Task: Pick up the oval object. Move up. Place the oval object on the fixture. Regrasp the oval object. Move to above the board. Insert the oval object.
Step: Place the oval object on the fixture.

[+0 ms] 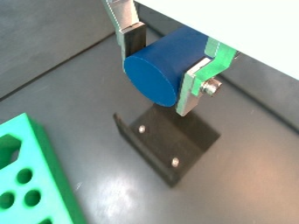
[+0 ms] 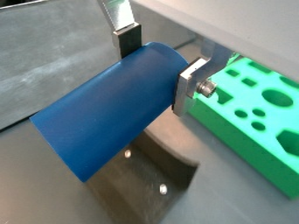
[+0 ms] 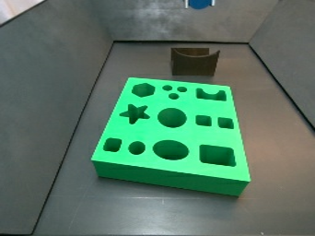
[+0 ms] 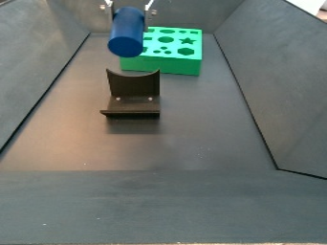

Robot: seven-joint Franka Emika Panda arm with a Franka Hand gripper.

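Observation:
My gripper [image 1: 163, 59] is shut on the oval object [image 1: 162, 70], a smooth dark-blue peg held sideways between the silver fingers [image 1: 201, 80]. It also shows in a wrist view [image 2: 111, 109] and a side view [image 4: 125, 33], where the gripper [image 4: 128, 10] holds it high above the fixture [image 4: 130, 93]. The fixture, a dark notched block, lies below the peg in both wrist views [image 1: 170, 140] [image 2: 152, 179] and at the far end in a side view [image 3: 194, 60]. The bright green board [image 3: 172, 132] with shaped holes lies beside it [image 4: 169, 48]. In that side view only the peg's lower end [image 3: 198, 4] shows at the frame edge.
Grey walls [image 3: 74, 64] enclose the dark floor [image 4: 153, 163] on all sides. The green board's corner shows in both wrist views [image 1: 30, 179] [image 2: 251, 109].

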